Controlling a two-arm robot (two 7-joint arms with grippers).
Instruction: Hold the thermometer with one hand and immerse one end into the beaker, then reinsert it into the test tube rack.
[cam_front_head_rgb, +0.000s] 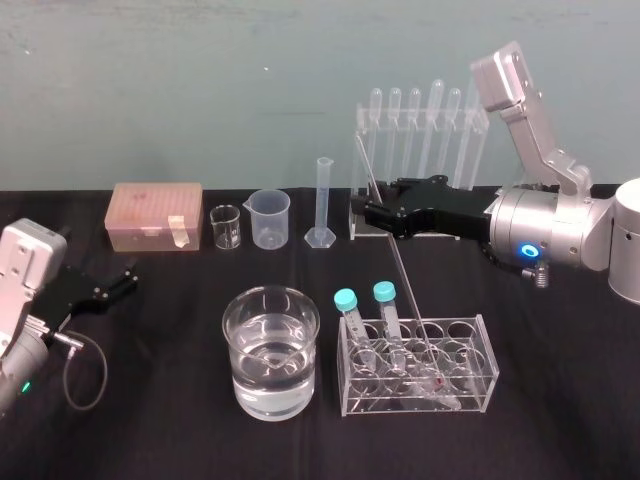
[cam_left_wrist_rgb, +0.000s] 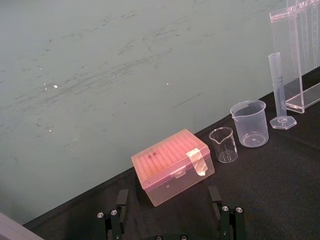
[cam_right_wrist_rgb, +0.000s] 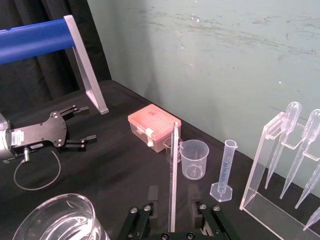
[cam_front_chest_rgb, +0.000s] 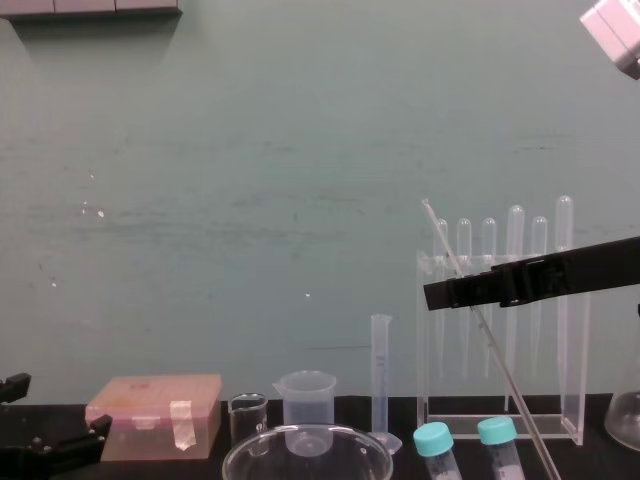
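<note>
The thermometer (cam_front_head_rgb: 400, 275), a long thin glass rod, leans with its red tip down in the low clear test tube rack (cam_front_head_rgb: 480, 345) at the front right. My right gripper (cam_front_head_rgb: 368, 212) reaches in from the right and straddles the rod's upper part. In the right wrist view the thermometer (cam_right_wrist_rgb: 173, 185) stands between the fingers (cam_right_wrist_rgb: 201, 212) with a gap on each side, so the gripper (cam_right_wrist_rgb: 174, 216) is open. The whitish plastic beaker (cam_front_head_rgb: 270, 218) stands at the back, left of the gripper. My left gripper (cam_front_head_rgb: 125, 280) rests open at the left edge.
A wide glass beaker of water (cam_front_head_rgb: 270, 350) sits front centre, beside the rack with two teal-capped tubes (cam_front_head_rgb: 347, 305). Along the back stand a pink box (cam_front_head_rgb: 155, 215), a small glass beaker (cam_front_head_rgb: 225, 227), a graduated cylinder (cam_front_head_rgb: 322, 200) and a tall pipette stand (cam_front_head_rgb: 420, 150).
</note>
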